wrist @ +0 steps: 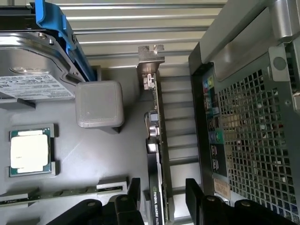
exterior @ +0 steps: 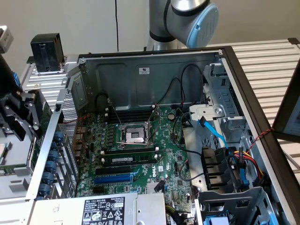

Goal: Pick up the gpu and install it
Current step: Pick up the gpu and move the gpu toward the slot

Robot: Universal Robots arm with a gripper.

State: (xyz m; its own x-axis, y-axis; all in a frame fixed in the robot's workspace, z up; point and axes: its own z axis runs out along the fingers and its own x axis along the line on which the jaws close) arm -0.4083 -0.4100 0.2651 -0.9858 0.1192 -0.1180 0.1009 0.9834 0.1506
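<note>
Wrist view is showing us the gpu [wrist: 154,140] standing on its long edge on the grey tray [wrist: 93,159], just beside the case [wrist: 248,122] and outside it, so it is not installed yet. We are seeing the gripper [wrist: 163,187] with its fingers [wrist: 133,190] apart, one on each side of the card, and as far as we can tell not touching it. The long axis of the card is running from the gripper toward the silver bracket [wrist: 151,54], which is forming the far end. We are judging the card as light and stiff but fragile: its edge is thin and is carrying small parts, and the black shroud may be a little slippery. We are thinking the safest hold is across the two flat faces, near the middle of the length, away from the bracket.
</note>
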